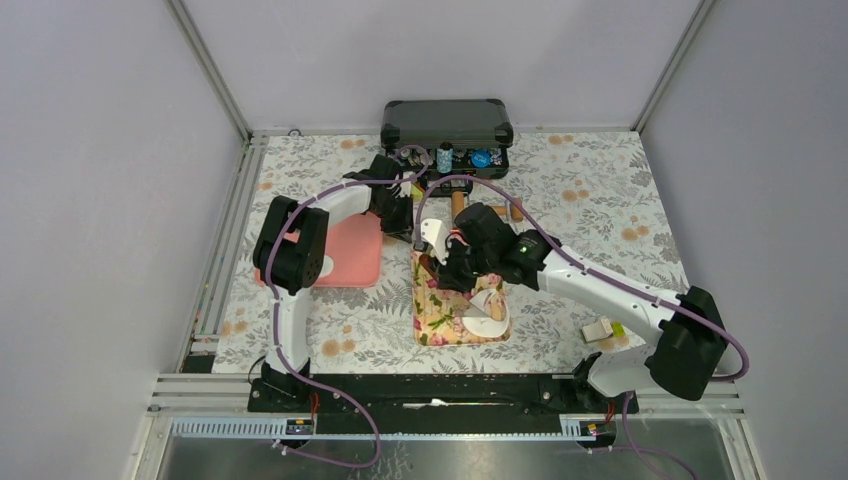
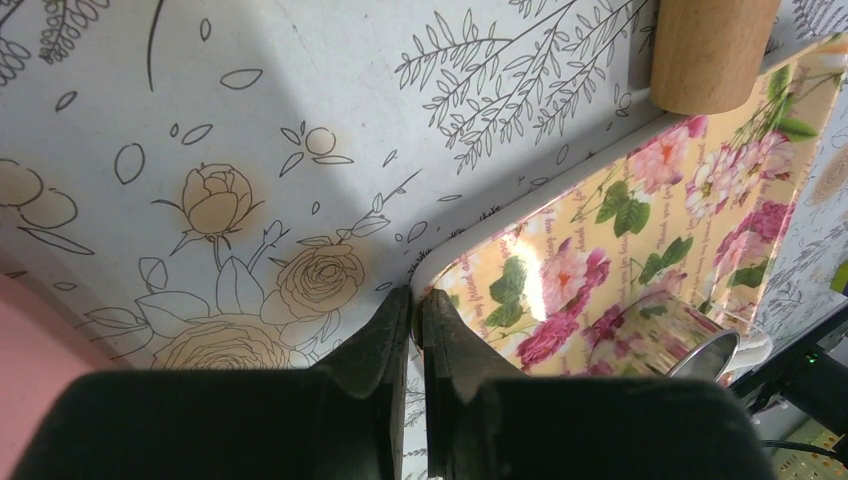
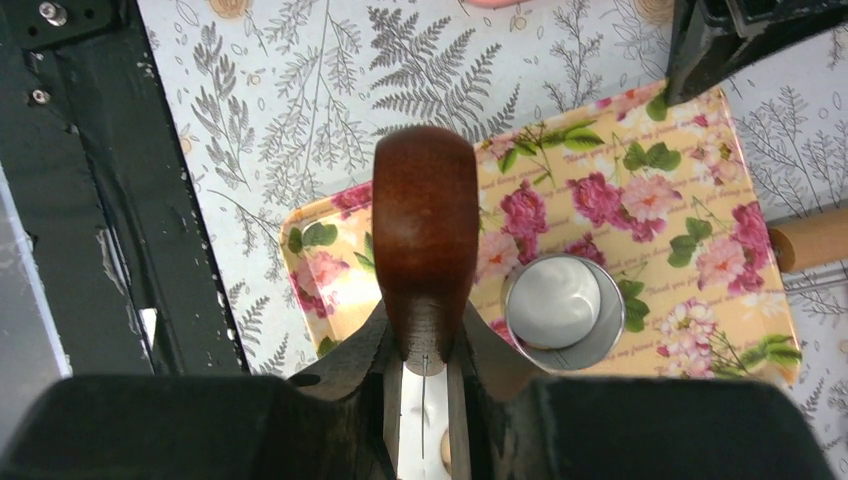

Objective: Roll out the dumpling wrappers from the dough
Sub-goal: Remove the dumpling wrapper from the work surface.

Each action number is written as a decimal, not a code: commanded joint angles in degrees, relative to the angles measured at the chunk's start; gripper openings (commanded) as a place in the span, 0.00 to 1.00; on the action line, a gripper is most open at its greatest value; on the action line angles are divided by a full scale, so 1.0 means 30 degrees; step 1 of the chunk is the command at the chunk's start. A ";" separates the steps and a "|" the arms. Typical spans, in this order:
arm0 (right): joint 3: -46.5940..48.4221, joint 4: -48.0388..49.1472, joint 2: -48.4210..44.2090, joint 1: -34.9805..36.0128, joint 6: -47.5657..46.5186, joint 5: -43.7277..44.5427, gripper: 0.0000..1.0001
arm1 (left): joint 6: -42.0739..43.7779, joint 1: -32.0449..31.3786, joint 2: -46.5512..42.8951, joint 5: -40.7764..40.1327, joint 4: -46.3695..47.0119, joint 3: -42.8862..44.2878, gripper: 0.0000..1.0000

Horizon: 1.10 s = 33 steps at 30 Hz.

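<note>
**Top:** left gripper is sitting at the far-left corner of the floral tray. Right gripper is hanging over the tray's far half. The two are working close together, so a sideways move by either is risking a knock. Tin is standing near the tray's middle, with a white patch just beside it; I can't tell whether that's dough or glare. Pink tray is partly hiding under the left arm, so any dough or wrappers there aren't showing. This view isn't giving either jaw state.

**Left wrist:** jaws are pressing together with the tray's rim showing between them. Tips are sitting right at the tray's corner rim, most likely pinching it. A push from here is likely sliding the tray and taking the tin with it. This view is showing the pale roller end close up, lying at the tray's far rim, where a shifting tray could be bumping it.

**Right wrist:** fingers are pinching a brown handle near one end, with the rest sticking out over the tray. The tin is just beside it, so a swing or drop is likely tipping the tin. With an end grip like this, the handle could be pivoting under load. Only this view is showing the grip itself and the tin's inside, which is looking bare. No dough or wrappers are showing on the visible part of the tray.
</note>
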 commanded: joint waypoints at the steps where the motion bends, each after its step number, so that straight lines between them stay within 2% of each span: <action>1: -0.0207 -0.1988 -0.0927 -0.0804 -0.2081 0.1695 0.00 | 0.0916 0.0163 -0.0684 -0.2070 -0.0548 -0.0372 0.00; 7: 0.0627 -0.4064 -0.1297 -0.1166 -0.3994 0.1444 0.00 | 0.0969 0.0163 -0.0807 -0.2270 -0.0558 -0.0384 0.00; 13: 0.0795 -0.4509 -0.1055 -0.1543 -0.4597 0.2968 0.00 | 0.0979 0.0170 -0.0783 -0.2393 -0.0497 -0.0427 0.00; 17: 0.0343 -0.3152 -0.1042 -0.1995 -0.4467 0.4215 0.00 | 0.1020 0.0165 -0.0707 -0.2333 -0.0448 -0.0488 0.00; 24: -0.0294 0.0405 -0.1176 -0.2468 -0.4245 0.3982 0.00 | 0.1020 0.0141 -0.0692 -0.1669 -0.0106 -0.0676 0.00; 33: 0.0613 0.3046 0.0806 -0.3378 -0.5087 0.4532 0.00 | 0.1064 -0.0097 -0.0938 -0.0938 0.0143 -0.0912 0.00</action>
